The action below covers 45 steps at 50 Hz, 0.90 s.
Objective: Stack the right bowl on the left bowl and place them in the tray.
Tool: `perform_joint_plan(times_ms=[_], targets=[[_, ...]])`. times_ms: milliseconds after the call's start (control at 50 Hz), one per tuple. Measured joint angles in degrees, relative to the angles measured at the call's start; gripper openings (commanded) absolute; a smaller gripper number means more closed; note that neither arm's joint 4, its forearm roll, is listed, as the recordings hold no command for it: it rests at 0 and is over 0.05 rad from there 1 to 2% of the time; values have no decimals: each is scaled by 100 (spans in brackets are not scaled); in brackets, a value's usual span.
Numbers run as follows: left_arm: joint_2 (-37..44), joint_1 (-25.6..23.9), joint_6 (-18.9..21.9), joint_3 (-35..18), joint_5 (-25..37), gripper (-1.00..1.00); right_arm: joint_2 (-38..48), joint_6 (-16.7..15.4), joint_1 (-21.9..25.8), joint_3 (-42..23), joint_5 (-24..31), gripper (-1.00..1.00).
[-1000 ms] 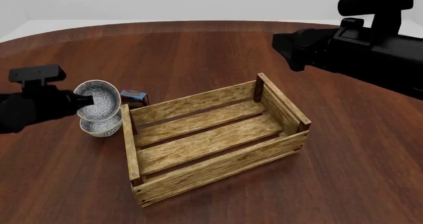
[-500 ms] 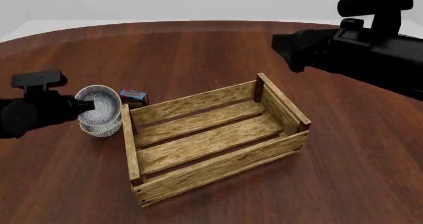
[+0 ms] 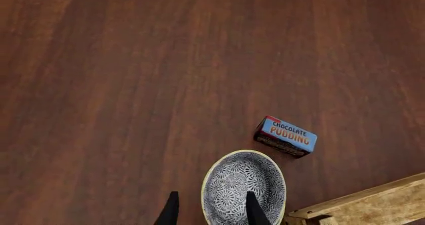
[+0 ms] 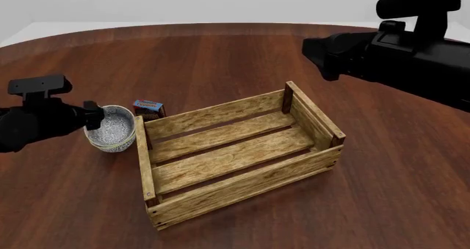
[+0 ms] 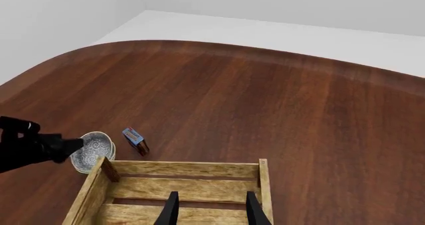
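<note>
Two grey-patterned bowls (image 4: 112, 130) sit nested as one stack on the table, just left of the tray (image 4: 220, 113), a light-brown slatted crate. My left gripper (image 4: 93, 117) is at the stack's left rim. In the left wrist view the gripper (image 3: 211, 212) is open and straddles the top bowl's (image 3: 244, 185) rim, with one finger inside and one outside. My right gripper (image 5: 211, 212) is open and empty, high above the tray's (image 5: 189, 163) far side. It shows in the front view (image 4: 310, 52) at the upper right.
A small blue-and-red chocolate pudding box (image 4: 148, 108) lies right behind the bowls, by the tray's far-left corner; it also shows in the left wrist view (image 3: 286, 136). The tray holds nothing. The round table's far edge (image 5: 265, 48) curves behind.
My left gripper lowered the tilted bowl it held onto the other bowl, where it now sits level and nested, and the fingers stand open. The right arm has not moved.
</note>
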Motion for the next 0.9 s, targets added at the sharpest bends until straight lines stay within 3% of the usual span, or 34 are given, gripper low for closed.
perform_joint_plan(times_ms=[240, 900], targets=[[-283, -2, 116, -115, 239, 100, 6, -6, -2, -4, 1, 100], [-1074, -145, 1252, -110, 1010, 100, 248, -104, -92, -26, -111, 100]])
